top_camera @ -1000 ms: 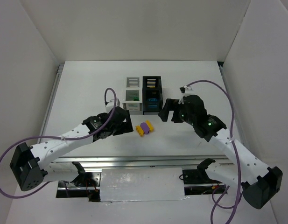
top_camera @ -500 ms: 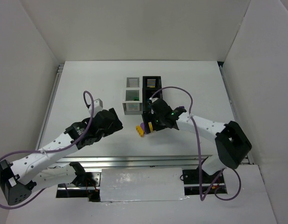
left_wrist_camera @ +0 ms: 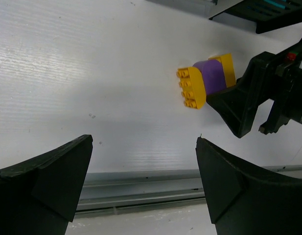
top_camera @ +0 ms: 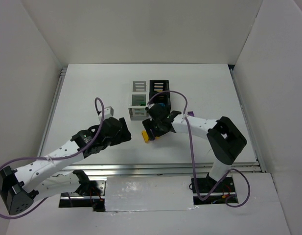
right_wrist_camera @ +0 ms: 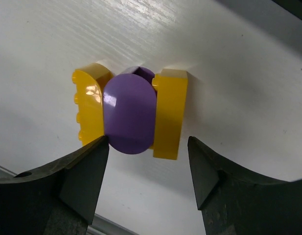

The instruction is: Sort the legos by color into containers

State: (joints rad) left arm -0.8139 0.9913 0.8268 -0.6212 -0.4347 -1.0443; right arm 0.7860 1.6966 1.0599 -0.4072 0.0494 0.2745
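Swung right pincer (right_wrist_camera: 148, 147) in astride purple lego (right_wrist_camera: 129, 115) and yellow pair (right_wrist_camera: 170, 115); narrowing, nothing gripped yet. Pulled left pincer (left_wrist_camera: 143, 181) back, fully open. Purple pick next, likely.

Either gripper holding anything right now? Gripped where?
Nothing held. Right gripper sits at the purple lego between the yellow legos, jaws open, not clamped. Left gripper open, empty.
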